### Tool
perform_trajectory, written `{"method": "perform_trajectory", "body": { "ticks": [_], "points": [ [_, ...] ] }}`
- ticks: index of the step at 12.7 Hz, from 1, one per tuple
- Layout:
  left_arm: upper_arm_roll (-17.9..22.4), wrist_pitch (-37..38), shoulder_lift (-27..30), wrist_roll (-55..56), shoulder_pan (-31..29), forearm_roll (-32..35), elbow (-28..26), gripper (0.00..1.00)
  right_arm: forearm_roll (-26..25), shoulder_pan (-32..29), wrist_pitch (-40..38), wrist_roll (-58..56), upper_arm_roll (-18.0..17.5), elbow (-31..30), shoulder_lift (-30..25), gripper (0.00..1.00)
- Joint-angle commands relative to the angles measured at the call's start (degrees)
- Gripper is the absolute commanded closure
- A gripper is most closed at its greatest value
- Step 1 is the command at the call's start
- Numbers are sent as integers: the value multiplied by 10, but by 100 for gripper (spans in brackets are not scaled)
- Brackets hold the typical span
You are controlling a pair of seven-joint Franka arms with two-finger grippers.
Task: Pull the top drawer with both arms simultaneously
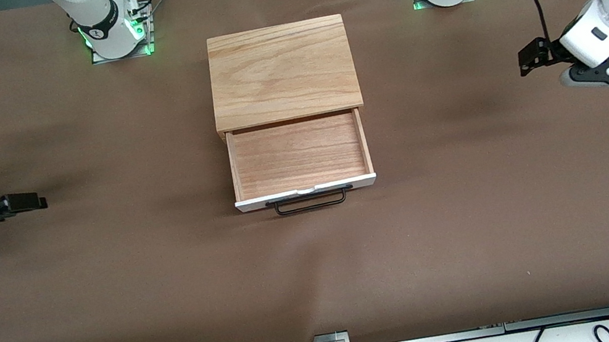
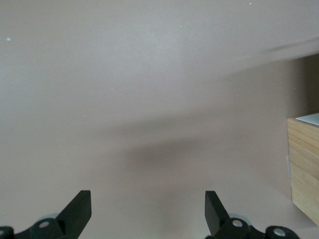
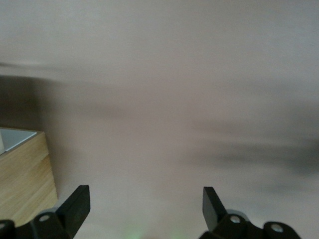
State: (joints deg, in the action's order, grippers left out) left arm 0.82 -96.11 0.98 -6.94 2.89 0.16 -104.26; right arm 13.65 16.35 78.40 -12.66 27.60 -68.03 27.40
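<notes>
Brown tabletop: top drawer (image 1: 299, 156) pulled out, both end effectors well apart.

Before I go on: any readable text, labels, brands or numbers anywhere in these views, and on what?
None can be read.
Dark round marks on the arm bases: too small to read.
Top drawer, its black handle and the oak box: plain, no lettering.
Wrist views: only bare tablecloth and box corners.

One oak box (image 1: 281, 71), one top drawer (image 1: 299, 156), one black handle (image 1: 310, 201), two arms.
</notes>
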Motion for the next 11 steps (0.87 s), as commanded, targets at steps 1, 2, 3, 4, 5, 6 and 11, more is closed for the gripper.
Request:
{"method": "perform_trajectory", "body": {
  "ticks": [1,2,3,4,5,6,11],
  "points": [
    [-1,22,2,13,-3,17,18,0,-52,18,-11,59,3,-29,-45,0],
    [-2,23,1,14,-3,17,18,0,-66,18,-14,65,1,-29,-53,0],
    [-1,25,1,20,-3,17,19,0,-64,9,-9,65,-3,-36,-59,0],
    [1,27,-2,25,-2,17,20,0,-59,-15,-4,63,-12,-41,-59,0],
    [1,26,-3,32,-2,17,20,0,-57,-29,19,62,-33,-61,-65,0],
    [-1,25,-3,44,-2,17,20,0,-70,-32,54,63,-50,-90,-94,0],
    [-7,28,-6,67,5,17,39,0,-147,-81,126,56,-140,-155,-196,0]
  ]
}}
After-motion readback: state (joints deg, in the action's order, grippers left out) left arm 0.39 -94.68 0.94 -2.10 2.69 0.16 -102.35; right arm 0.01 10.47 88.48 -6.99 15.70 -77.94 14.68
